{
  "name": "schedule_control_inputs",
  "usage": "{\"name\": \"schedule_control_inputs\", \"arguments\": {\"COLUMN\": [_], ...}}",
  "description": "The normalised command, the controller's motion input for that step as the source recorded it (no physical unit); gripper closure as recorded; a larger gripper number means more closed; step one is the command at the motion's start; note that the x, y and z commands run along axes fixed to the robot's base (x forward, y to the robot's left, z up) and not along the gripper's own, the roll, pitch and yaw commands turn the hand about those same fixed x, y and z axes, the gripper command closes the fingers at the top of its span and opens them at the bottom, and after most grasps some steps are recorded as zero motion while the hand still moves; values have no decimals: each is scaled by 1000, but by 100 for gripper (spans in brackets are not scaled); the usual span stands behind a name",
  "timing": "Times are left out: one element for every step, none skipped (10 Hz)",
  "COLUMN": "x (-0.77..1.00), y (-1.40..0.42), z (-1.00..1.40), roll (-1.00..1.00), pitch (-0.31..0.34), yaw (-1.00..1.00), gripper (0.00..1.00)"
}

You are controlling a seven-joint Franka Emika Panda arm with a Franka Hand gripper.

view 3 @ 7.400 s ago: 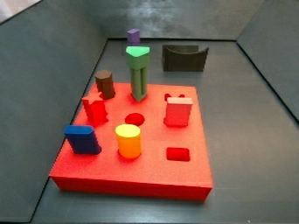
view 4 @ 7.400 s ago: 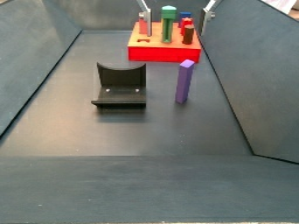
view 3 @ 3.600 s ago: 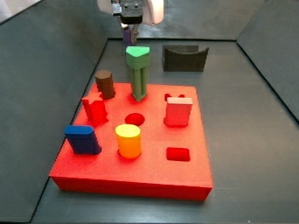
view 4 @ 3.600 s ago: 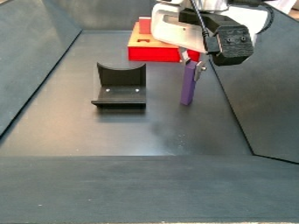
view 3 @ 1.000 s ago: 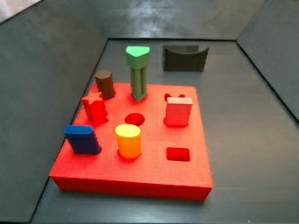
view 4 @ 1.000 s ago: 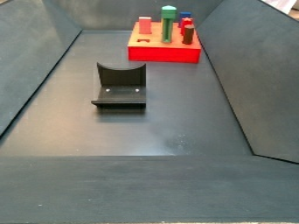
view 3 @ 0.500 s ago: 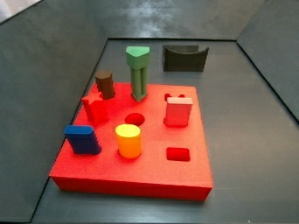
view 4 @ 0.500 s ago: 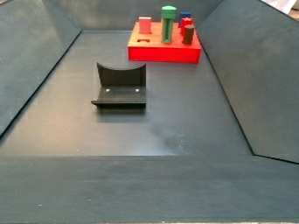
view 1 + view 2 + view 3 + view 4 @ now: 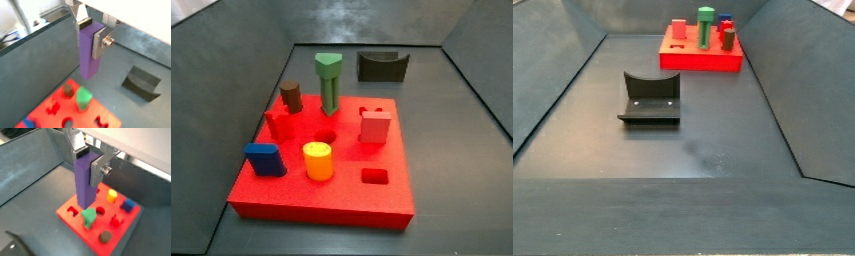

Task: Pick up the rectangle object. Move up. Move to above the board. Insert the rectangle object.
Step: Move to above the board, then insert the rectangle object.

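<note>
A: The gripper [image 9: 87,154], out of frame in both side views, clamps the upper end of the rectangle object [image 9: 83,180], hanging high over the board [image 9: 72,214].

B: Handling?

A: Probably rigid, light and smooth; held high, its free end could swing near the green post [image 9: 89,218].

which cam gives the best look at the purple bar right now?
A wrist view: the rectangle object hangs full length, clamped at its top in the gripper, high above the board. The other wrist view also shows it, closer and less sharp. Both side views show neither bar nor gripper.
</note>
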Motion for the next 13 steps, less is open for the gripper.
{"name": "schedule_control_inputs", "arguments": {"x": [355, 227, 120, 0, 0, -71, -106, -20, 0, 0, -146, 0, 0], "y": [-537, -323, -168, 0, 200, 117, -586, -211, -66, -131, -580, -137, 0], "z": [15, 18, 19, -63, -294, -134, -406, -486, -494, -494, -163, -63, -29], "roll": [49, 65, 70, 0, -301, -84, 60, 79, 26, 51, 84, 0, 11], "pitch": [151, 107, 58, 31, 0, -99, -51, -11, -19, -36, -17, 0, 0], "yaw": [233, 133, 58, 0, 26, 0, 643, 1000, 1000, 1000, 383, -1000, -1000], "gripper": [100, 100, 100, 100, 100, 100, 100, 100, 100, 100, 100, 100, 100]}}
